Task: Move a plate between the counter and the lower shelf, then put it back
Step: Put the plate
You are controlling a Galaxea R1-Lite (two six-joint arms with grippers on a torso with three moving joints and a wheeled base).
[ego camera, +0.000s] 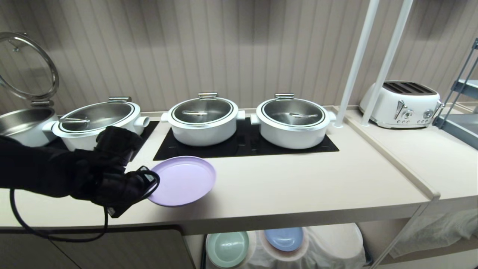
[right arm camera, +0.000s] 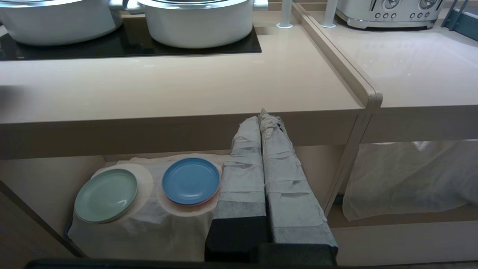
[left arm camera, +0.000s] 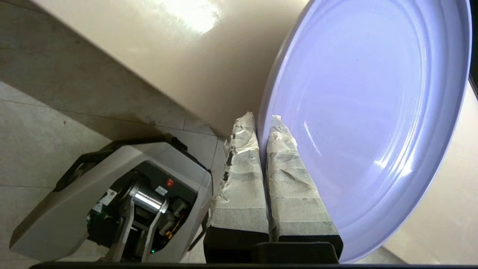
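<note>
The lilac plate (ego camera: 183, 181) hangs slightly tilted over the front part of the counter (ego camera: 298, 179), and I cannot tell whether it touches. My left gripper (ego camera: 149, 183) is shut on its left rim. In the left wrist view the taped fingers (left arm camera: 239, 179) pinch the rim of the plate (left arm camera: 366, 112), one on each face. Below the counter, the lower shelf (ego camera: 332, 243) shows its white cloth. My right gripper (right arm camera: 266, 117) is shut on nothing, low in front of the lower shelf (right arm camera: 149, 228). It is outside the head view.
Three lidded white pots (ego camera: 203, 119) stand on the black hob panels (ego camera: 242, 147), and an open pot (ego camera: 22, 125) is at far left. A mint-green plate (ego camera: 227, 248) and a blue plate (ego camera: 283, 238) lie on the shelf cloth. A white toaster (ego camera: 403, 104) and two white poles (ego camera: 354, 63) stand at right.
</note>
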